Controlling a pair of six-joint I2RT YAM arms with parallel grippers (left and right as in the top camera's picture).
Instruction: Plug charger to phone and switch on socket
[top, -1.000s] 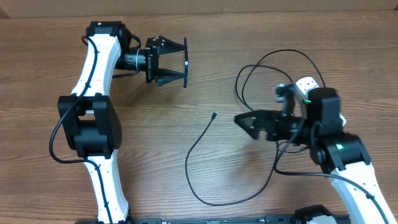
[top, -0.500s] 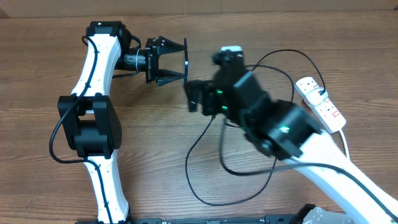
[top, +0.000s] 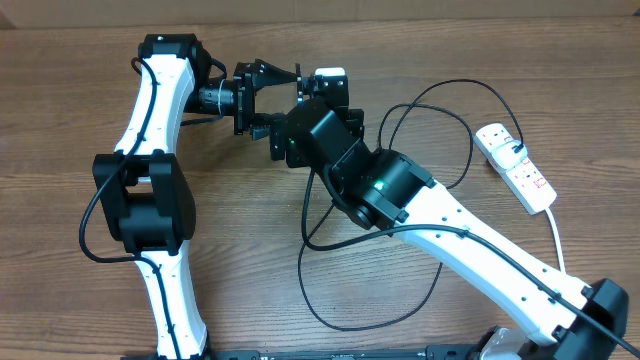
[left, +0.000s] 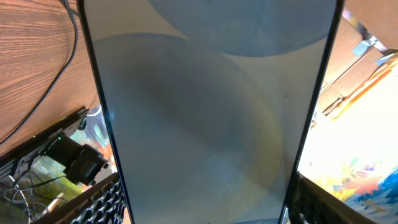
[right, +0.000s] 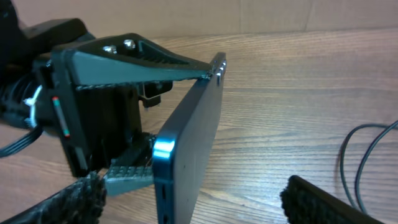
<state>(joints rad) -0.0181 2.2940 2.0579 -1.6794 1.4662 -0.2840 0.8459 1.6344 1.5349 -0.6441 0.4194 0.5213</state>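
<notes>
The phone (left: 205, 124) fills the left wrist view, dark and glossy, with my left gripper (left: 205, 208) shut on its long edges. From overhead the left gripper (top: 280, 100) holds it on edge above the table. The right wrist view shows the phone (right: 186, 149) edge-on, its near end between the wide-apart fingers of my open right gripper (right: 199, 202), which touches nothing. The charger (top: 303, 270), a thin black cable, loops across the table, and its plug end is hidden under my right arm. At the far right lies the white socket (top: 515, 165).
My right arm (top: 420, 205) stretches diagonally across the middle of the table, over part of the cable. A thick white cord (top: 556, 235) runs from the socket toward the front right. Cable loops (right: 370, 155) lie right of the phone.
My right arm has swung from the right side of the table, near the socket, across to the phone in the left gripper. The left arm and phone have stayed put.
</notes>
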